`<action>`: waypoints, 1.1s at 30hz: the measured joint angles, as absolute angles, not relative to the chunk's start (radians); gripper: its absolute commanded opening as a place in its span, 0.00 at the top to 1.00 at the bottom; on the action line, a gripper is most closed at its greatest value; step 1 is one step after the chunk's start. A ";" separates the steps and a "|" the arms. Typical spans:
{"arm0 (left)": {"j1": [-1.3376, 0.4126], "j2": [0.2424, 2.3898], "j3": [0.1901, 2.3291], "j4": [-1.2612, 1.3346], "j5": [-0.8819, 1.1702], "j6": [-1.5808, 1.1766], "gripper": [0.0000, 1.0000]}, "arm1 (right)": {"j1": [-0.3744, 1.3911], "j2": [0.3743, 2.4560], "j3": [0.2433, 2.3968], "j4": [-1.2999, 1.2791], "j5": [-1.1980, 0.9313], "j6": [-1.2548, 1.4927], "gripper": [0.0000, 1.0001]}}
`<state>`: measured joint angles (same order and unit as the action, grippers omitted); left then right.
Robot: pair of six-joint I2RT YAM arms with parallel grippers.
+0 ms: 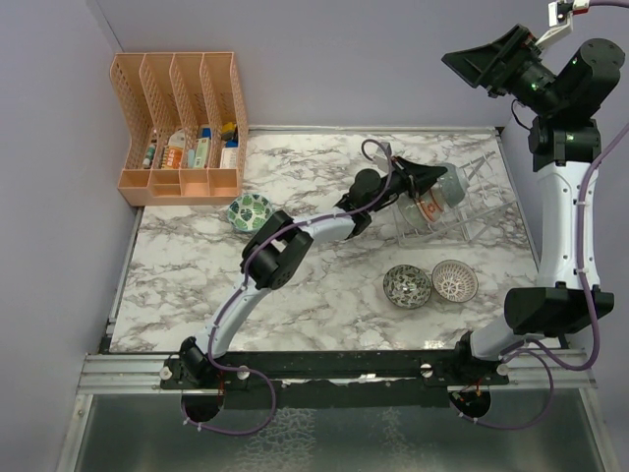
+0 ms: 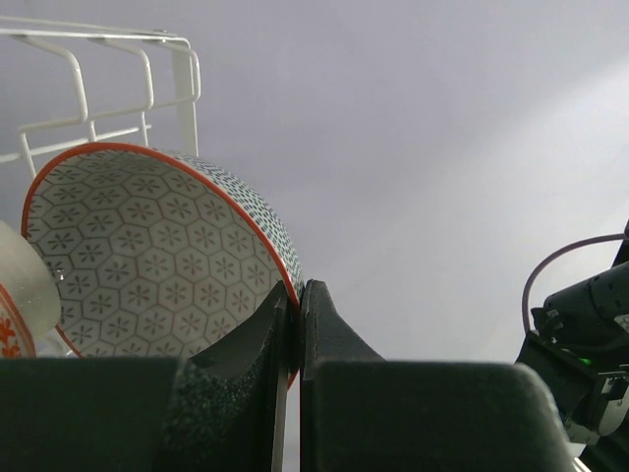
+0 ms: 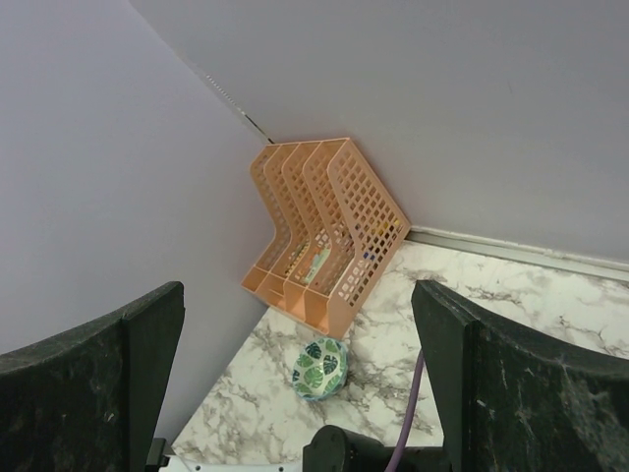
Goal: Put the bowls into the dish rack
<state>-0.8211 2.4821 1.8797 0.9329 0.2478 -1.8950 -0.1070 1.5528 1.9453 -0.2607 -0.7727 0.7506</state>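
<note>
- orange file organizer (image 1: pixel 182 128): upper left of the top view, at the back corner of the worktop (image 1: pixel 197 285)
- green-leaf bowl (image 1: pixel 250 210): just below-right of the organizer, alone on the marble (right wrist view shows it too (image 3: pixel 320 368))
- dark speckled bowl (image 1: pixel 407 286): lower centre-right, upright, touching or nearly touching the lattice bowl (image 1: pixel 454 280) to its right
- left tool (image 1: pixel 425 179): clamped on the rim of the hex-pattern bowl (image 1: pixel 450 184); wrist view shows the fingers (image 2: pixel 236 364) pinching the red-edged wall
- hex-pattern bowl: on edge near the middle of the dish rack (image 1: pixel 477 211), just right of the red-orange bowl (image 1: pixel 429 208) (seated in a slot or not, can't tell)
- right tool (image 1: pixel 491 61): upper right, raised off the worktop, jaws wide apart, holding nothing
</note>
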 measured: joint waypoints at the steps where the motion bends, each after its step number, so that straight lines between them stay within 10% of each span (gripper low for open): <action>1: -0.818 2.482 1.879 0.934 0.248 -1.895 1.00 | -0.107 1.555 1.945 -0.261 -0.773 0.750 0.00; 33: -0.802 2.503 1.896 0.857 0.303 -1.891 0.97 | -0.107 1.560 1.928 -0.260 -0.774 0.736 0.00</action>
